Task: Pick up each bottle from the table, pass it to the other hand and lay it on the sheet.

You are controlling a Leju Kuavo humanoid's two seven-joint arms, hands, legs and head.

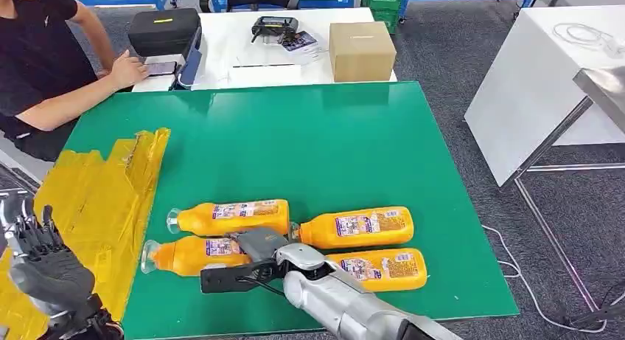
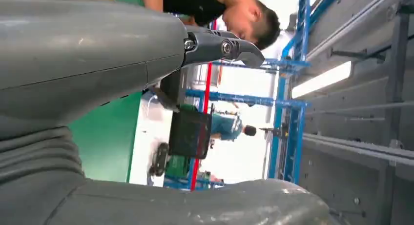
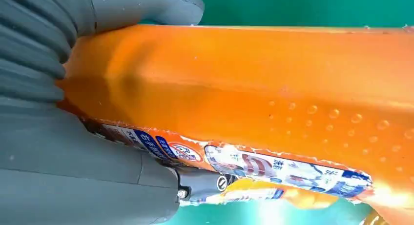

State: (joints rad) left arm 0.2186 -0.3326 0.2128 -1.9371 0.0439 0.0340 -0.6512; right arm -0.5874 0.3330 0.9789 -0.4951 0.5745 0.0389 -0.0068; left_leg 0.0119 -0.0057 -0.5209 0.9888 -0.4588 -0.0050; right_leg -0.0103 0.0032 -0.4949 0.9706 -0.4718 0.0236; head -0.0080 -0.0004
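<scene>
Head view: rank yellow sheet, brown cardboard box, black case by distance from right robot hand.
1. Crinkled yellow plastic sheet, on the green table's left edge, nearest the right robot hand.
2. Brown cardboard box, far white table.
3. Black case, far left, roughly level with the box.

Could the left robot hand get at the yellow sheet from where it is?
Probably yes: the left robot hand already hovers over the near end of the yellow sheet, holding nothing, with nothing between them.

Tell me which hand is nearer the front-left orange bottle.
Right. The right hand lies on the front-left orange bottle, fingers against its body. The left hand is raised over the yellow sheet, apart from it.
</scene>
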